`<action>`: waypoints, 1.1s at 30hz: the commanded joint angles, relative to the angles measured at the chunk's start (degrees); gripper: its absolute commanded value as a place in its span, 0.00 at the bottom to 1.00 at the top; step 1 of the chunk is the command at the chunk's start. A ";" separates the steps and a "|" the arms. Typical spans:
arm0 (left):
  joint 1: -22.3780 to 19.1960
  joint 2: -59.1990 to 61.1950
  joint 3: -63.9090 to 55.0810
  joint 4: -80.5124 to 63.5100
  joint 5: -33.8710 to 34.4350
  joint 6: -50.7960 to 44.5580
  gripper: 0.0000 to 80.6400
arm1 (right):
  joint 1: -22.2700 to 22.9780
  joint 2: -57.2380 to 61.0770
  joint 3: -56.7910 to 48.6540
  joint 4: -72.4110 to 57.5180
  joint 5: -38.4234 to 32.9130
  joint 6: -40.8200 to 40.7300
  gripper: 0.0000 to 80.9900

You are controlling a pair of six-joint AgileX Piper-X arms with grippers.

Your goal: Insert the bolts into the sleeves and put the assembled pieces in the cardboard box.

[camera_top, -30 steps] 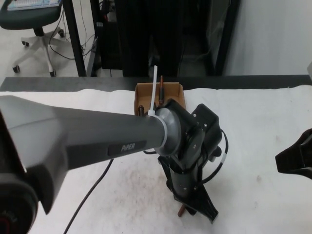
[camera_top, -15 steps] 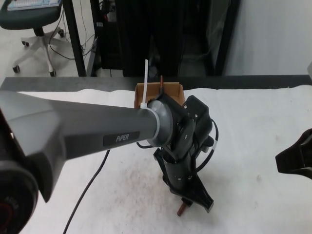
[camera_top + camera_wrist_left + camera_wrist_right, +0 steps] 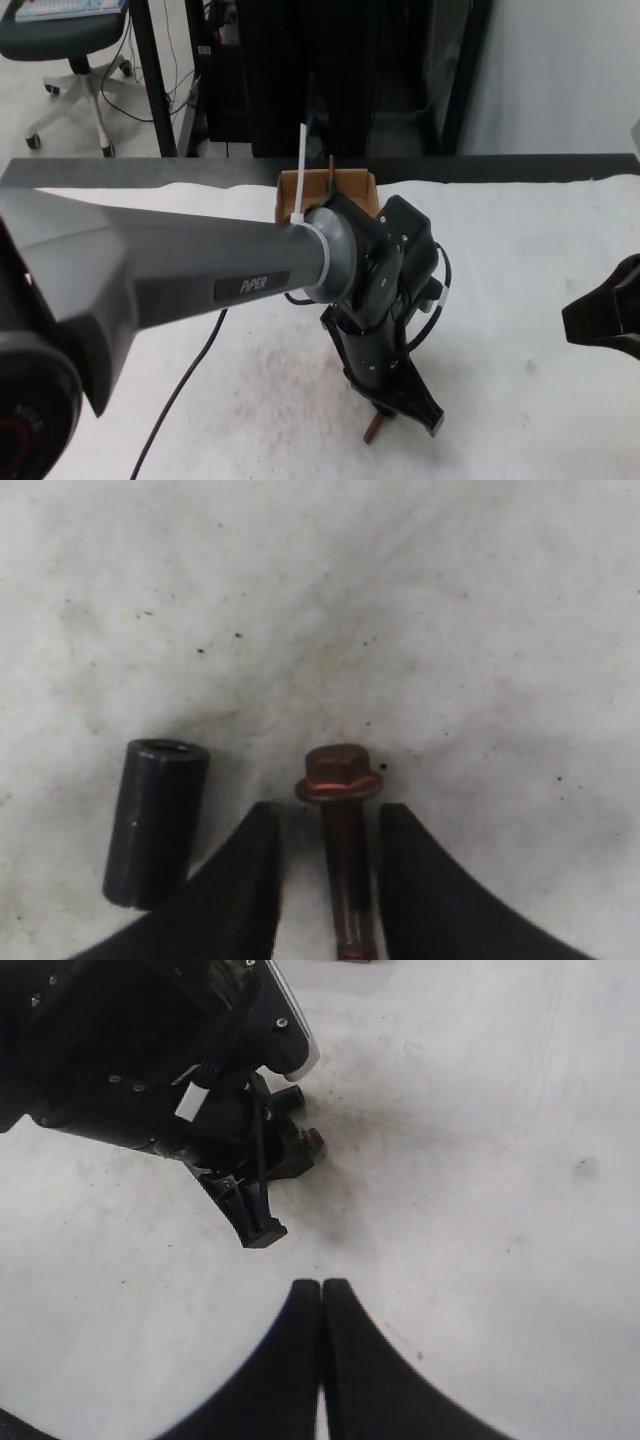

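Our left gripper (image 3: 331, 818) straddles the bolt (image 3: 340, 776) narrowly, its fingers not quite touching the shank, so we should close squarely below the head. The sleeve (image 3: 155, 820) rests just beside it, near us on the bench; the cardboard box (image 3: 291, 188) sits far back. Our right gripper (image 3: 322, 1310) is closed and empty.

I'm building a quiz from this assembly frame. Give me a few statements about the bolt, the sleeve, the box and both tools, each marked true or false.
1. The left tool straddles the bolt on the white cloth. True.
2. The bolt is already inside the sleeve. False: the sleeve lies beside the bolt, apart from it.
3. The right tool is shut and holds nothing. True.
4. The cardboard box sits at the bench's near edge. False: the cardboard box stands at the far side, beyond the left arm.
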 commanded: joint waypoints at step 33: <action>-0.38 2.51 -0.11 1.08 0.68 10.65 0.00 | -0.15 -0.40 -0.14 -0.35 -0.82 -0.37 0.00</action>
